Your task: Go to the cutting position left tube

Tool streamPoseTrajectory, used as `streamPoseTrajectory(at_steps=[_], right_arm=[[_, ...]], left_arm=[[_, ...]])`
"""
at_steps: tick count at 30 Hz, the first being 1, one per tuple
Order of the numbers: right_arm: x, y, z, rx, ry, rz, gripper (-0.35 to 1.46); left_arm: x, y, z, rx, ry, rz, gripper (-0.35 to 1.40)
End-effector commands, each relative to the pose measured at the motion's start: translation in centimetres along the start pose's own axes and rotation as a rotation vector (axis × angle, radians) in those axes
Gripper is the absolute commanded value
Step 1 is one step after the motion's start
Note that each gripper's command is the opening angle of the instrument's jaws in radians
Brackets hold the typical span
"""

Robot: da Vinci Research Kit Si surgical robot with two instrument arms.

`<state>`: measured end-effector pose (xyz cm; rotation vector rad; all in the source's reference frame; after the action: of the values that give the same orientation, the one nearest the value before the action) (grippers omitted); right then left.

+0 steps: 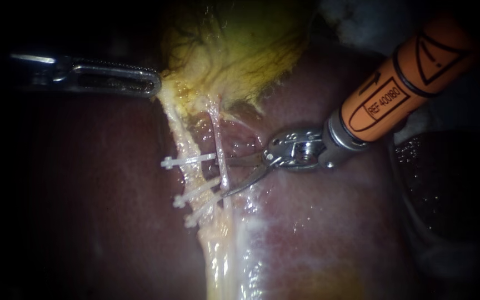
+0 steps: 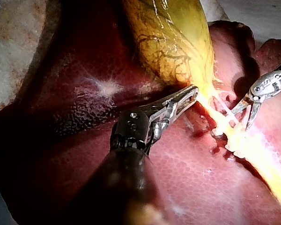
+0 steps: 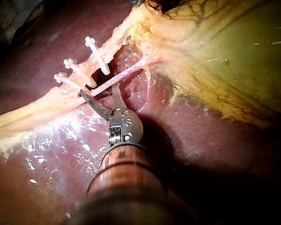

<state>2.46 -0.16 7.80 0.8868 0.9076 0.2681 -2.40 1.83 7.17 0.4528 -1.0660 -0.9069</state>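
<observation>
The left tool (image 1: 154, 86), a slim steel grasper with slotted jaws, came in from the left. Its jaws lay closed on the edge of the yellow-green, veined gallbladder (image 1: 234, 50), just where that sac narrowed. In the left wrist view the same tool (image 2: 192, 91) pinched that yellow edge above the dark red, glistening liver (image 1: 84, 194).

From the narrowed end two strands ran down over the liver. The left tube (image 1: 180, 130), a thicker yellowish cord, carried three white plastic clips (image 1: 187, 161) set crosswise, one below another. Just right of it lay a thin pale tube (image 1: 218, 133), almost touching the clip ends.

The right tool (image 1: 226, 178), a pair of curved steel blades on an orange shaft (image 1: 401, 83), reached in from the upper right. Its blades stood apart and held nothing. In the right wrist view the tool (image 3: 98, 91) had one blade on each side of the thin pale tube, with the clips just ahead of the tips. Whether the blades touched that tube could not be told. The blade tips stopped short of the clipped left tube.
</observation>
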Motion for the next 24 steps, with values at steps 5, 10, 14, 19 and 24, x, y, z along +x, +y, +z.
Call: streamPoseTrajectory(at_steps=[5, 10, 14, 19, 24], right_arm=[[0.02, 0.08, 0.00, 0.098, 0.035, 0.062, 1.14], [0.03, 0.09, 0.01, 0.156, 0.034, 0.093, 1.12], [0.05, 0.10, 0.01, 0.165, 0.028, 0.094, 1.10], [0.01, 0.10, -0.04, 0.161, 0.023, 0.097, 1.10], [-0.10, 0.05, -0.16, 0.134, -0.019, 0.092, 1.09]], left_arm=[[0.00, 0.01, 0.00, 0.000, 0.000, 0.001, -0.35], [0.00, 0.01, 0.00, 0.000, 0.000, 0.000, -0.35], [0.00, 0.01, 0.00, 0.000, 0.000, 0.001, -0.35], [0.00, 0.02, 0.00, 0.000, 0.000, 0.001, -0.35], [0.00, 0.02, -0.01, 0.000, 0.000, 0.001, -0.35]])
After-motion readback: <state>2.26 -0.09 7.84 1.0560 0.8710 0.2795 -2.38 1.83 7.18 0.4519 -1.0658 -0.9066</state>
